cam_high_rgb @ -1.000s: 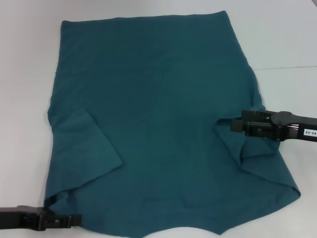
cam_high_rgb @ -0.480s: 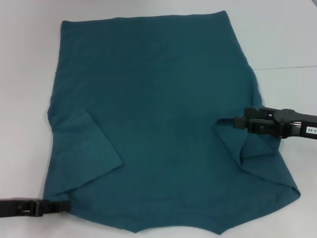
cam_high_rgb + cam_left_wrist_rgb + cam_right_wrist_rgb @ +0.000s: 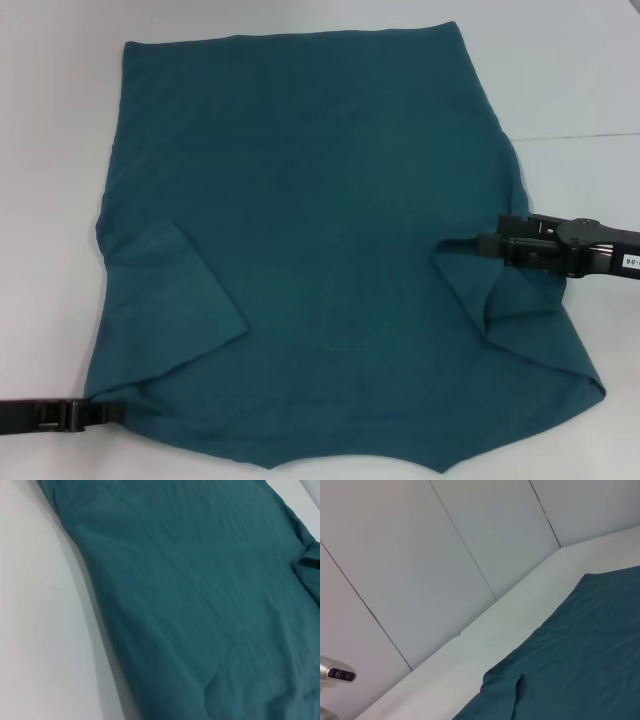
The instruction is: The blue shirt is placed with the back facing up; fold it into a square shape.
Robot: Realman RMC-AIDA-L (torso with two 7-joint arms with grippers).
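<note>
The blue shirt (image 3: 320, 230) lies flat and plain side up on the white table (image 3: 50, 150), with both sleeves folded inward over the body. My left gripper (image 3: 112, 410) sits low at the shirt's near left corner, its tip at the fabric edge. My right gripper (image 3: 486, 246) hovers at the right side, just beside the tip of the folded right sleeve (image 3: 470, 285). The left wrist view is filled by the shirt (image 3: 200, 605) next to bare table (image 3: 45, 620). In the right wrist view a stretch of the shirt (image 3: 580, 660) shows.
White table surface surrounds the shirt on the left, far side and right (image 3: 580, 80). A seam in the table (image 3: 575, 135) runs along the right. Pale wall panels (image 3: 420, 555) rise behind the table edge in the right wrist view.
My left gripper has drawn back to the left and slightly up along the shirt's near corner, and the near edge of the shirt has shifted up. My right gripper has pulled a little to the right.
</note>
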